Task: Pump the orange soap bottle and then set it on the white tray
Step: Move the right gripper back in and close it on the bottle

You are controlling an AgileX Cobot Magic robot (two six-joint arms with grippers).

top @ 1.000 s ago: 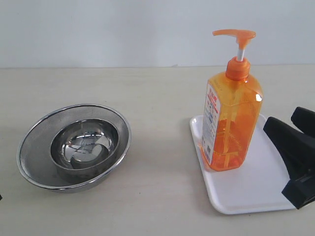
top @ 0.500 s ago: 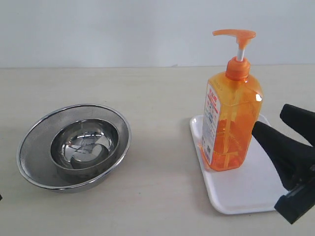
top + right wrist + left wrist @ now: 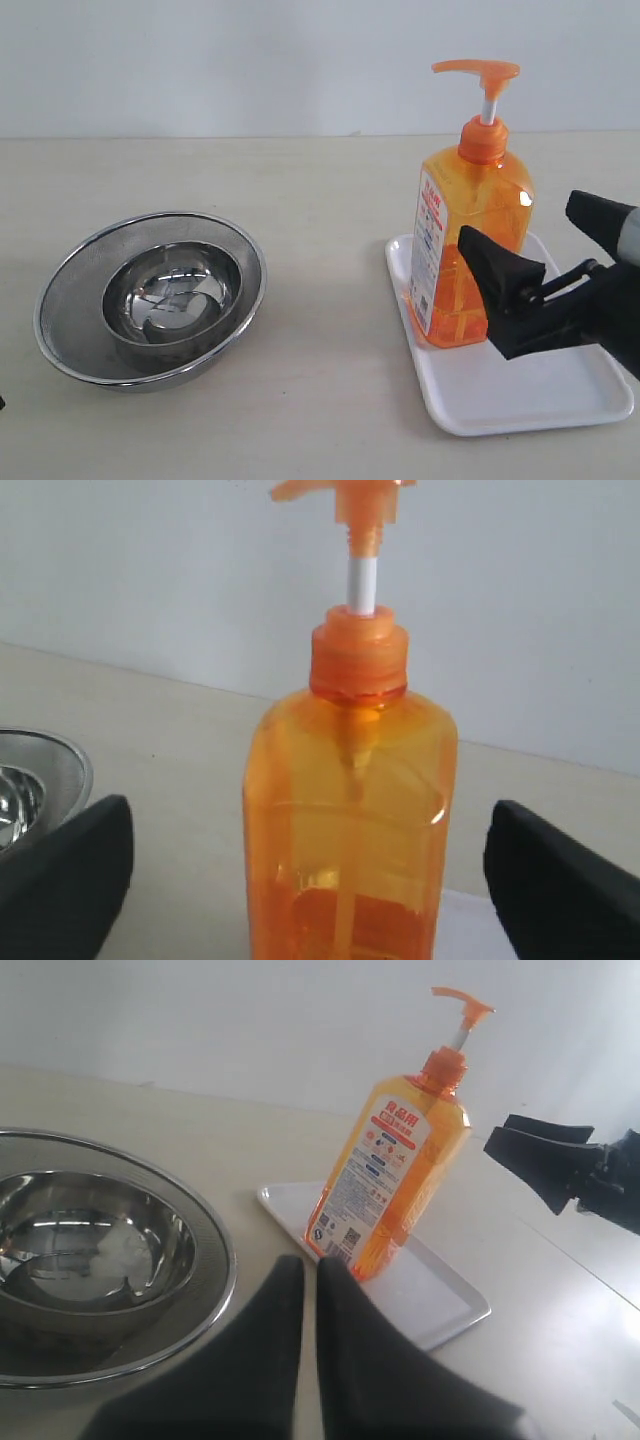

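Two black fingers of the right gripper (image 3: 518, 218) stand wide apart, one on each side of the orange soap bottle (image 3: 470, 260), and they do not seem to touch it. The left gripper (image 3: 310, 1265) has its fingers pressed together and holds nothing. The bottle stands up straight on the white tray (image 3: 520, 400), near the tray's 10 o'clock corner, at 3 o'clock from the steel bowls (image 3: 150, 300). I think the placing step is in hand, since the bottle is already on the tray. I cannot tell if it has been pumped. The next move needs care, because the bottle is tall and a bump could tip it. It is see-through orange, with a pump head (image 3: 480, 70) raised on a white stem and a white and red label (image 3: 428, 240) on one side.
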